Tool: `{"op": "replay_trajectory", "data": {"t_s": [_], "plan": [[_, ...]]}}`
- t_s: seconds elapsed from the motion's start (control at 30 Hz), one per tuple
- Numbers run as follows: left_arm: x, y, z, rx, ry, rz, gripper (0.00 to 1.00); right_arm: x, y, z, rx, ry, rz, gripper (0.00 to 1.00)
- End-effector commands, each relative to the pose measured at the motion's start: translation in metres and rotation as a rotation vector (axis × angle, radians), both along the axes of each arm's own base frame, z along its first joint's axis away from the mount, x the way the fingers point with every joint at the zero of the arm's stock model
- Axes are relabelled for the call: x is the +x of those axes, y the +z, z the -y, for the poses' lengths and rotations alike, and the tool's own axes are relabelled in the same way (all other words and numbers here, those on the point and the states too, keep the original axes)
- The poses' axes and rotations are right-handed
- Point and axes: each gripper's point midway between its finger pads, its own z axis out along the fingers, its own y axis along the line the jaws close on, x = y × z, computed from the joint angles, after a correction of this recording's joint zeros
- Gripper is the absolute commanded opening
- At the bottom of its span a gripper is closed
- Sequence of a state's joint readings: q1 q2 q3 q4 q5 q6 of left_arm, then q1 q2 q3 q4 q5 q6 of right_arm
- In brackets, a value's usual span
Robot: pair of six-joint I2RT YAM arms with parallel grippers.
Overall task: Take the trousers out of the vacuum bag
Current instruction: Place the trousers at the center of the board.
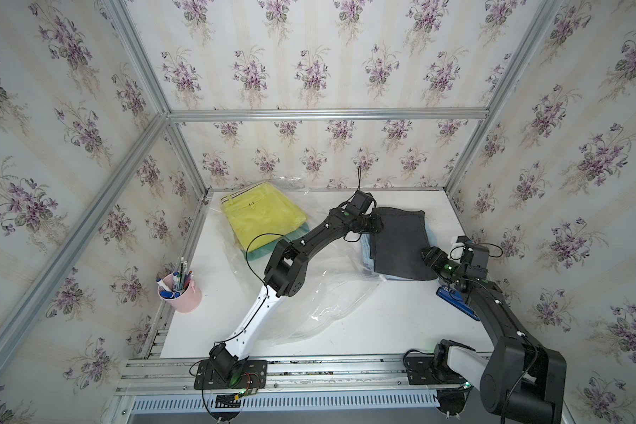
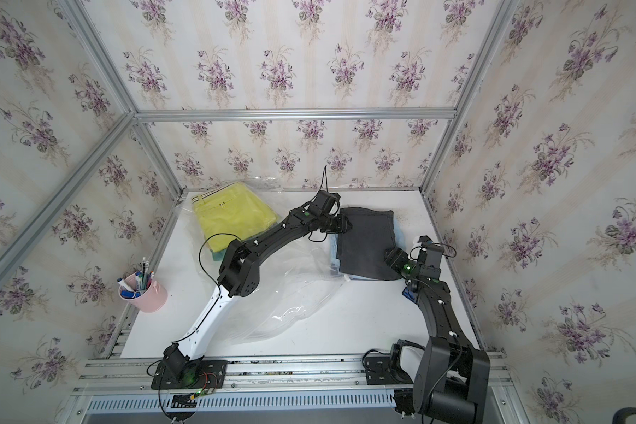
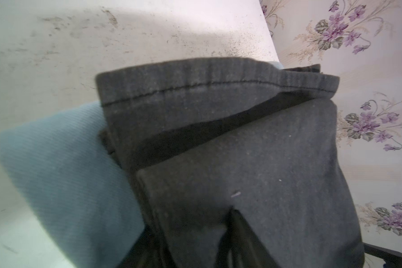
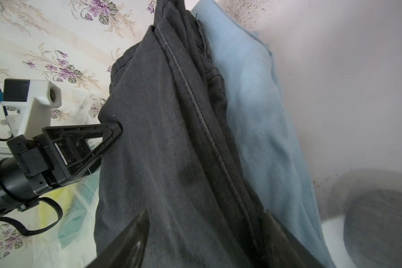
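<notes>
The left arm stretches long and low over the see-through crinkly plastic vacuum bag [image 1: 327, 293]. Its left gripper [image 1: 377, 224] is at the left edge of the folded black cloth trousers [image 1: 401, 242]. One of its fingers [image 4: 98, 137] lies on top of the black cloth, and the fingers are closing on that edge. The right arm bends up like an elbow. Its right gripper [image 1: 427, 253] is at the right edge of the black trousers. Its fingers [image 4: 132, 239] stand wide apart with the black cloth between them.

Four trousers can be seen. The black trousers lie on the light blue cloth trousers [image 1: 366, 253], outside the bag. Far to the left of the black trousers, the yellow-green trousers with a striped waistband [image 1: 261, 220] lie on teal green trousers [image 1: 257, 254], both inside the one bag. There is one pink cup of pens [image 1: 186, 297], further left still, and one flat blue thing [image 1: 452, 295] just right of the black trousers.

The right arm hides most of the blue thing. Only thin edges of the light blue and teal trousers show. It is hard to tell if the bag's edge goes under the black trousers. All of it lies on the white surface [image 1: 382, 323].
</notes>
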State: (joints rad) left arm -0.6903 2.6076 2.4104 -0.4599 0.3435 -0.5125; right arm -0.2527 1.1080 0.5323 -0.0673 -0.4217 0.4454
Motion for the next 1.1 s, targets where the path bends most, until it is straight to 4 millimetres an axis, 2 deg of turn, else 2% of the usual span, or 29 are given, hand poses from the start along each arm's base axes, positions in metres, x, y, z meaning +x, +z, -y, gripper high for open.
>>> {"op": "replay_trajectory", "data": {"t_s": [0.0,0.1,0.23,0.3,0.33,0.37,0.4,0.47,0.53,0.6,0.67,0.77,0.87,0.97,1.07], "plan": [[0.001,0.012,0.001,-0.023,0.008,0.014,0.25,-0.001,-0.005,0.007,-0.026,-0.036,-0.021,0.75],[-0.008,0.021,-0.008,0.000,0.023,0.021,0.22,-0.003,-0.013,0.015,-0.055,-0.072,-0.053,0.75],[-0.019,0.029,-0.030,0.034,0.065,0.041,0.12,-0.004,-0.025,0.021,-0.066,-0.107,-0.098,0.75],[-0.022,0.031,-0.037,0.044,0.077,0.056,0.15,-0.004,-0.026,0.024,-0.071,-0.122,-0.102,0.75],[-0.022,0.027,-0.039,0.054,0.078,0.056,0.26,-0.003,-0.025,0.024,-0.070,-0.127,-0.099,0.75],[-0.021,0.024,-0.039,0.058,0.075,0.048,0.41,-0.003,-0.024,0.025,-0.068,-0.133,-0.097,0.75],[-0.020,0.021,-0.036,0.058,0.061,0.033,0.51,-0.002,-0.020,0.025,-0.066,-0.136,-0.087,0.75],[-0.018,0.009,-0.027,0.054,0.036,0.000,0.66,0.000,-0.007,0.025,-0.064,-0.140,-0.055,0.75],[-0.014,0.006,-0.019,0.041,0.025,-0.012,0.81,0.002,0.011,0.029,-0.083,-0.156,-0.014,0.76],[-0.010,0.010,-0.015,0.028,0.027,-0.007,0.94,0.000,0.026,0.035,-0.118,-0.179,0.013,0.76],[-0.009,0.021,-0.015,0.017,0.029,0.011,1.00,-0.002,0.044,0.036,-0.144,-0.185,0.055,0.77],[-0.014,0.045,-0.024,0.027,0.031,0.046,1.00,0.000,0.068,0.020,-0.110,-0.106,0.144,0.75],[-0.026,0.068,-0.040,0.054,0.028,0.084,1.00,0.002,0.084,-0.012,-0.006,0.043,0.212,0.68],[-0.047,0.096,-0.064,0.101,0.014,0.120,1.00,0.003,0.081,-0.048,0.022,0.178,0.192,0.67],[-0.073,0.115,-0.089,0.143,-0.007,0.143,1.00,0.001,0.073,-0.076,-0.012,0.266,0.159,0.69]]}}
